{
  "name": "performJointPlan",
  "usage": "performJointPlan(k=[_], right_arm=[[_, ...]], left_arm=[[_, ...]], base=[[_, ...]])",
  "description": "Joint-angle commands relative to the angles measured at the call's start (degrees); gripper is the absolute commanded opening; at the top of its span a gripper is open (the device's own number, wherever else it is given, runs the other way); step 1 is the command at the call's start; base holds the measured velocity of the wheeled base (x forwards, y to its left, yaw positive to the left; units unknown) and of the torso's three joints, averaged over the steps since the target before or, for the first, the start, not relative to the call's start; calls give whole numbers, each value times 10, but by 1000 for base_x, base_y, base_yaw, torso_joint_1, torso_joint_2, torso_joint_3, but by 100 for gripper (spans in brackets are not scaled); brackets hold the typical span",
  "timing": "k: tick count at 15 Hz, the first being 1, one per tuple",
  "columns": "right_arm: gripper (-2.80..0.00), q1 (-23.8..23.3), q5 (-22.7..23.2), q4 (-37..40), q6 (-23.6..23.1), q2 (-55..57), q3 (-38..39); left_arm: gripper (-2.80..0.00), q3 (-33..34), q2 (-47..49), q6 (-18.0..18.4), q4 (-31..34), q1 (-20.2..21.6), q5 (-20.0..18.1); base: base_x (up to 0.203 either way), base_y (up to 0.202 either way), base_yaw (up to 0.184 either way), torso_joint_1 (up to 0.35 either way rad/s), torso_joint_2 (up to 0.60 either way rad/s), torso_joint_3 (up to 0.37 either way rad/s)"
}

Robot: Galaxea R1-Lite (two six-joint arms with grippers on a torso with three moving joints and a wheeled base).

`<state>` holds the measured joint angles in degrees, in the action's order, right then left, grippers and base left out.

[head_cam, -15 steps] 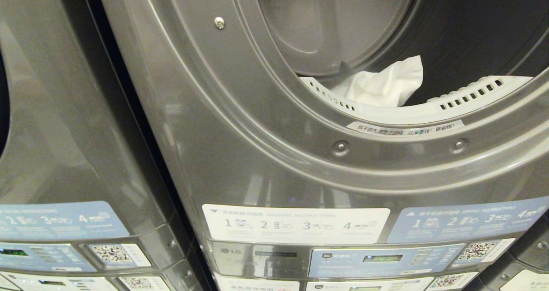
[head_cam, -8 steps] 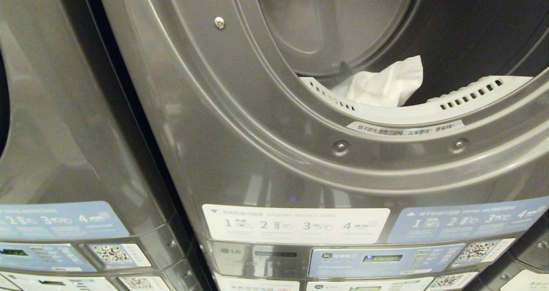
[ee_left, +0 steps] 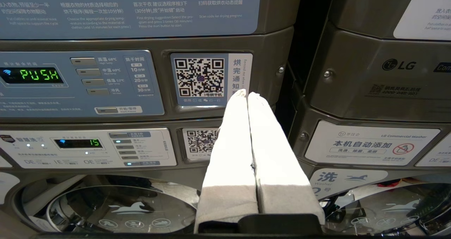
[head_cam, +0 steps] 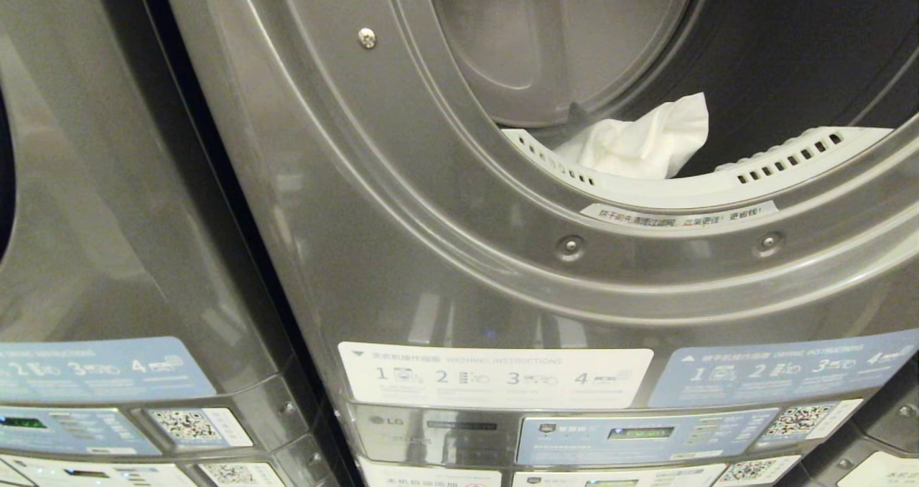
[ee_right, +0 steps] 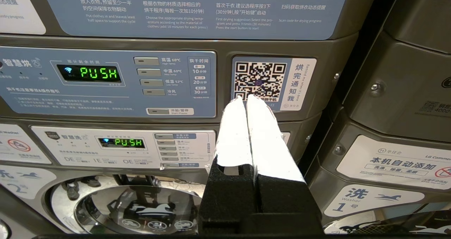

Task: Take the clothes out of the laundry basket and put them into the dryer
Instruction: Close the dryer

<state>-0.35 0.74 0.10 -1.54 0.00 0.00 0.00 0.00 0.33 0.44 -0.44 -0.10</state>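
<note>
Grey metal fills nearly everything: the dryer [head_cam: 402, 207] front, door open, a neighbouring machine to its left. Inside the dryer's round opening a white cloth [head_cam: 639, 146] is seen lying at the drum's front lip, just behind the white slotted lint filter [head_cam: 782, 164]. So one piece looks loaded already, and this reads as a pause between loads. No laundry basket is visible, so the next move would be a turn back to wherever it's kept, then a grab.

Below the dryer opening, both arms are parked facing the control panels [ee_right: 105, 82]. The left gripper [ee_left: 245, 93] is pressed closed with nothing in it, and the right gripper [ee_right: 245, 100] likewise clenched empty.

Plenty of room is left in the drum above the cloth; the opening's lower rim is the edge to be cleared.
</note>
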Motion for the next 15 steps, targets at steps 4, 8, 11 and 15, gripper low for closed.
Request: performJointPlan(k=[4, 8, 11, 15], right_arm=[[-280, 0, 0, 0, 0, 1, 0], [-280, 0, 0, 0, 0, 1, 0], [-280, 0, 0, 0, 0, 1, 0], [-280, 0, 0, 0, 0, 1, 0]], left_arm=[[-280, 0, 0, 0, 0, 0, 0], [-280, 0, 0, 0, 0, 0, 0], [-280, 0, 0, 0, 0, 0, 0], [-280, 0, 0, 0, 0, 0, 0]], base=[[0, 0, 0, 0, 0, 0], [0, 0, 0, 0, 0, 0], [0, 0, 0, 0, 0, 0], [0, 0, 0, 0, 0, 0]])
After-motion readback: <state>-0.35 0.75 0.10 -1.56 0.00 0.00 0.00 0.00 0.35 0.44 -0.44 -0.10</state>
